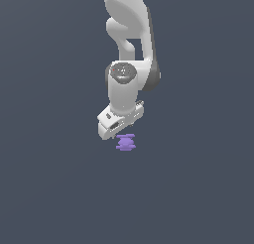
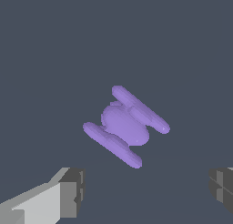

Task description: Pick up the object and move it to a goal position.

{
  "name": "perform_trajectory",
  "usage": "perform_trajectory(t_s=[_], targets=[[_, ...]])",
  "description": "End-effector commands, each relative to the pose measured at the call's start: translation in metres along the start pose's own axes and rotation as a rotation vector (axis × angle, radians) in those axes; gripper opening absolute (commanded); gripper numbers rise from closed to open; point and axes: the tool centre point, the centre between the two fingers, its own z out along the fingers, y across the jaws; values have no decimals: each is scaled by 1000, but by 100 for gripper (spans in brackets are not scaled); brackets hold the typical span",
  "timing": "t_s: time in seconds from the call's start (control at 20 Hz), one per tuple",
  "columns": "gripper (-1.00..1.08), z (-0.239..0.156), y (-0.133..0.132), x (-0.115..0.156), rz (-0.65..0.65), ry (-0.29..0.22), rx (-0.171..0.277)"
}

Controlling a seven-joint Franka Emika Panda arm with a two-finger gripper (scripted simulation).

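We see the gripper (image 2: 144,191) spread wide, its grey fingertips (image 2: 73,191) well apart and holding nothing; the purple object (image 2: 125,125) lies between and beyond them on the plain grey floor (image 1: 49,188), just beneath the white hand

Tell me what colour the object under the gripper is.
Purple all over; the object shows best in the wrist view.
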Motion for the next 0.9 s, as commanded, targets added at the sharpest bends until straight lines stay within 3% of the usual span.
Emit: perform_trajectory(t_s=[0.0,0.85], targets=[[100,4,0,1,-71,2,0],[100,27,-3,11,-543,20,2]])
